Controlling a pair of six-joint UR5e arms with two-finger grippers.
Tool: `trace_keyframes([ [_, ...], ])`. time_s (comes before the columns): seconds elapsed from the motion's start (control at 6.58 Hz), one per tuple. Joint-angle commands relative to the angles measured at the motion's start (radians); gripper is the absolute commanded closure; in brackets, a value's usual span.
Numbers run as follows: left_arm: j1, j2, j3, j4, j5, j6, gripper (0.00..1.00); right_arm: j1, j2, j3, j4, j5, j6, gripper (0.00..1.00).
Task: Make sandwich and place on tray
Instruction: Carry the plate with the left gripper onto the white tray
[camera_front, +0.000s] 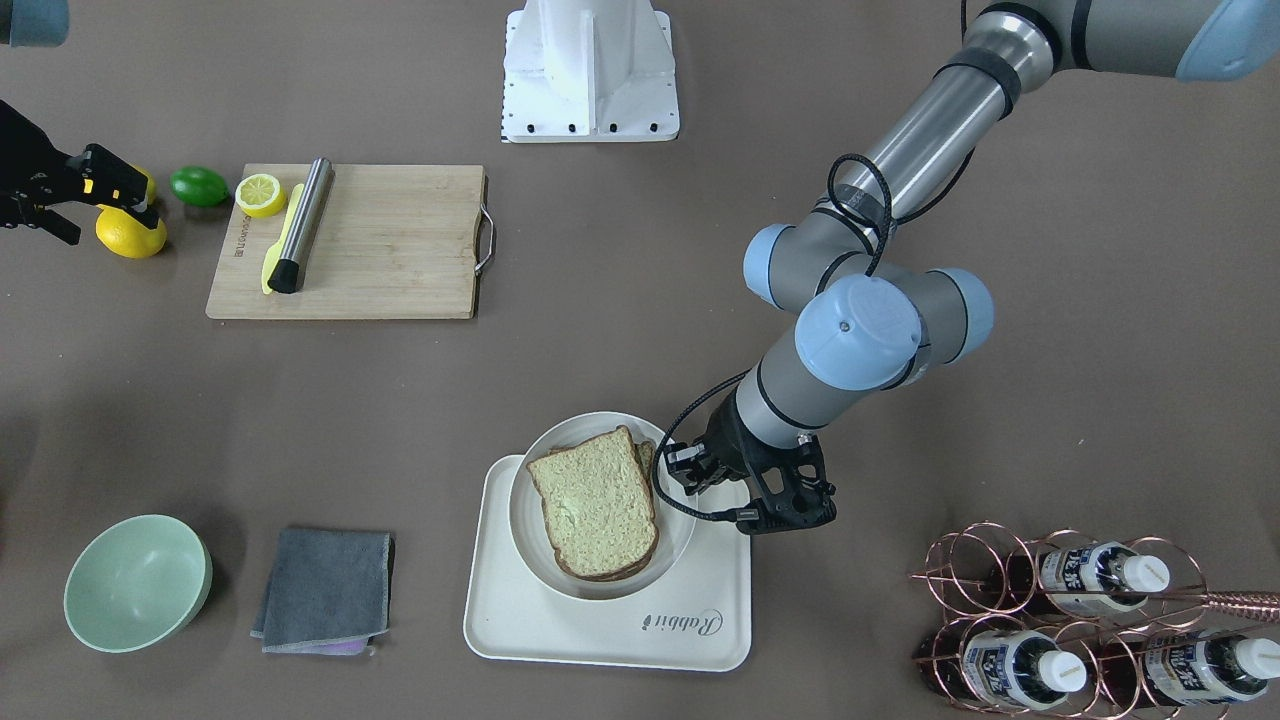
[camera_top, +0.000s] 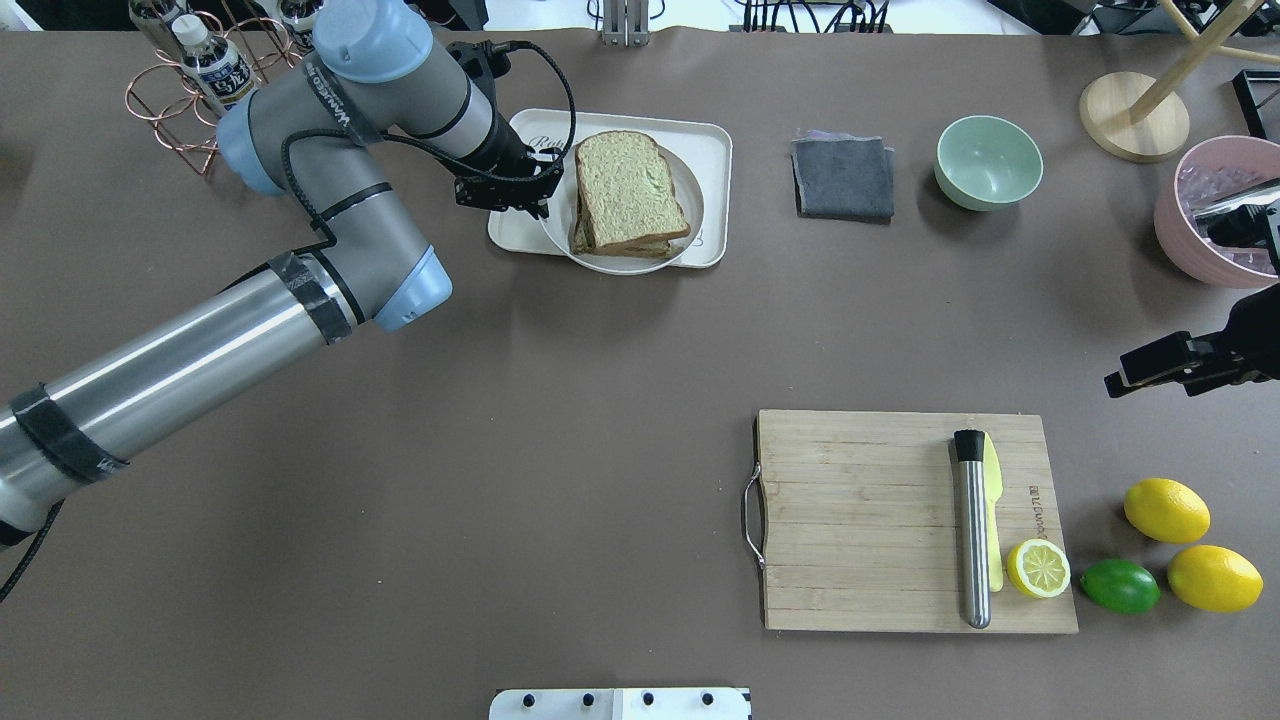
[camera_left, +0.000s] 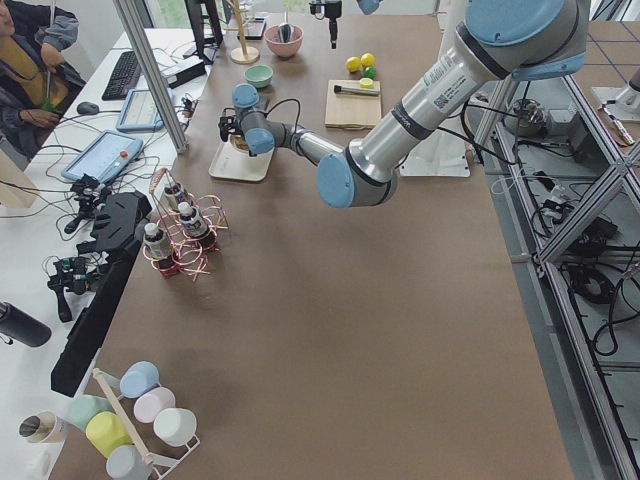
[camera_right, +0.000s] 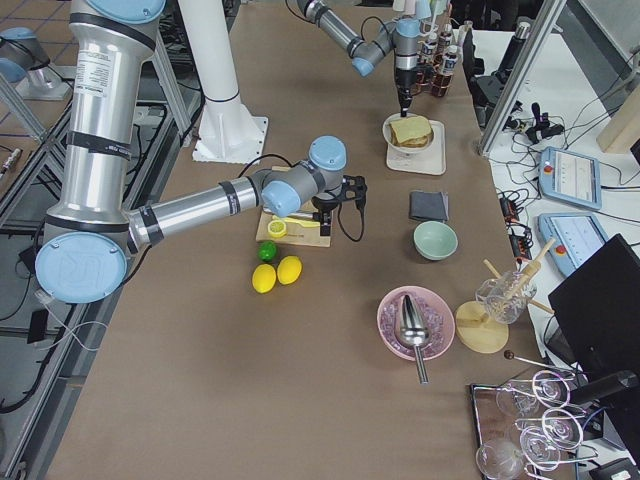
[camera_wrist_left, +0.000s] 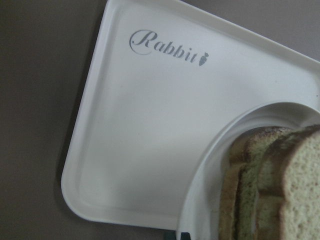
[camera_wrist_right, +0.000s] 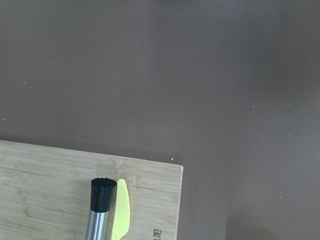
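Tan bread sandwich, flat on round white plate held above cream rectangular tray, long axis across tray's width. My left claw closed on plate's rim.

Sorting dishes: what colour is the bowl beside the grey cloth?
Pale green bowl, clearest in exterior front-facing view.

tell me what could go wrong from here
1. The left pincer holds the plate by its rim; if it lets go too early, the plate might drop.
2. The plate is held over the rim of the tray on the robot's side; set down there, it may rock or slip off.
3. The slices of the sandwich are stacked askew; a bump could slide the top one off.
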Motion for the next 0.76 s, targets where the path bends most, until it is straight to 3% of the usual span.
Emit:
trace_keyframes([
  [0.0,-0.006,-0.072,0.17,-0.093,0.005,0.013,1.0,0.002,-0.001,0.003,0.0,0.0,0.0,0.01],
  [0.61,-0.006,-0.1,0.266,-0.158,0.034,0.03,1.0,-0.005,0.001,0.0,0.0,-0.005,0.002,0.01],
])
